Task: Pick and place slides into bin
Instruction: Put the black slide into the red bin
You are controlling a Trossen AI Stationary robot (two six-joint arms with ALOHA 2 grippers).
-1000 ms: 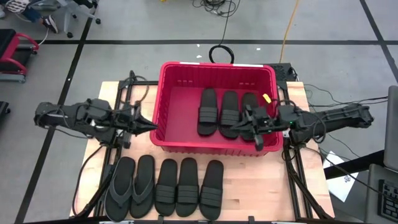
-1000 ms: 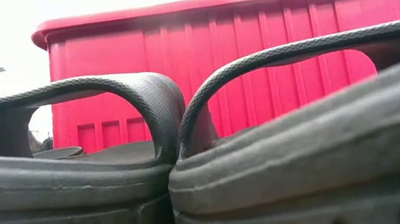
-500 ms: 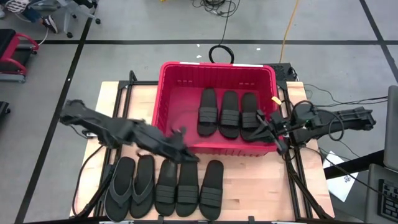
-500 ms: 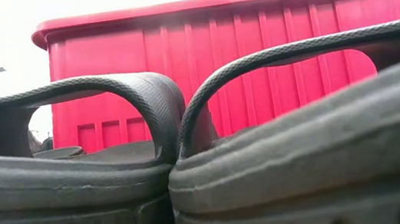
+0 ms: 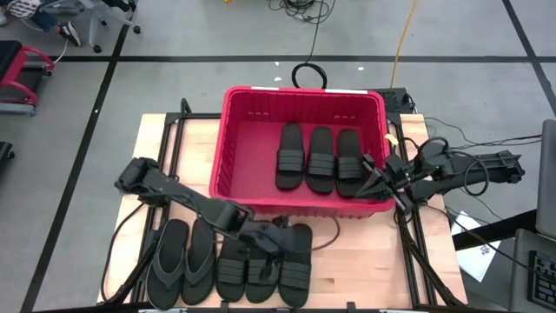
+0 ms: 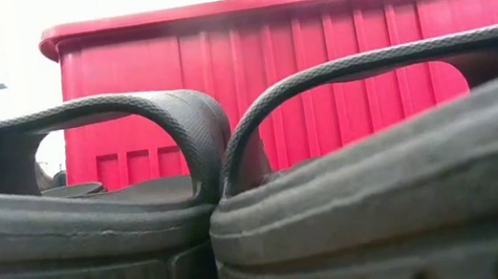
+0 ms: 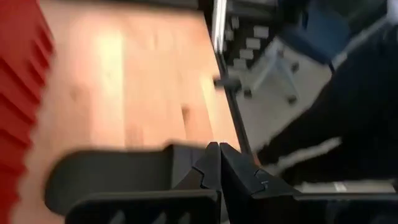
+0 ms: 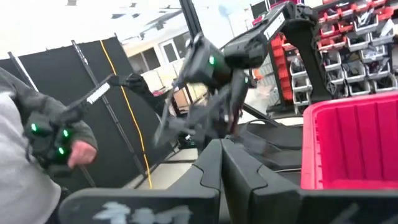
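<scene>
Pale wooden counter [image 5: 161, 165] with a black frame. Carrying a large red rectangular plastic bin [image 5: 228, 152] at the far middle. Along the near edge, a dark-grey thong flip-flop pair [image 5: 182, 261] on the left, three black ribbed-band rubber slides [image 5: 295, 265] just beside them.
</scene>
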